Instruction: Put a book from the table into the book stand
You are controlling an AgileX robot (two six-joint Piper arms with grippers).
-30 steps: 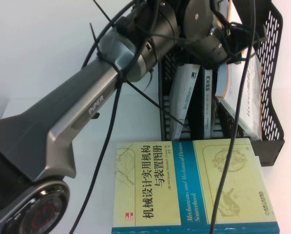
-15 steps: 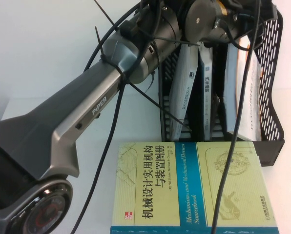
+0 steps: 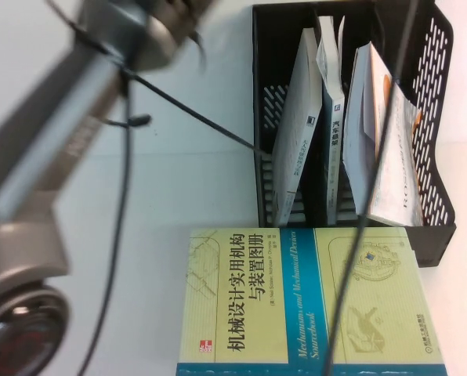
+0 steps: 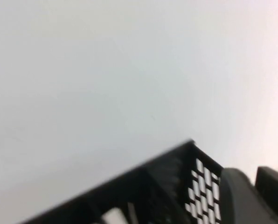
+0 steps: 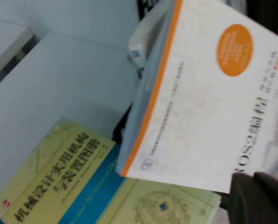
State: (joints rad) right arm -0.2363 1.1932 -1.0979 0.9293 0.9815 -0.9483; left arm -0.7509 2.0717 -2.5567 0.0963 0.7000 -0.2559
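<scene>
1. Your left gripper [image 4: 251,191] has pulled back from the book stand [image 3: 441,117]; whether its fingers are spread or pressed together, I cannot tell.
2. Your right gripper [image 5: 265,198], pressed together, sits beside the white book [image 3: 390,157].
3. That book now leans in the stand's right compartment, released.
4. Judgement: placement done. The green book [image 3: 304,298] stays on the table [image 3: 186,157].

Books [image 3: 374,149] upright in the stand [image 3: 441,117], behind a flat book [image 3: 296,301] on the table [image 3: 186,180].
</scene>
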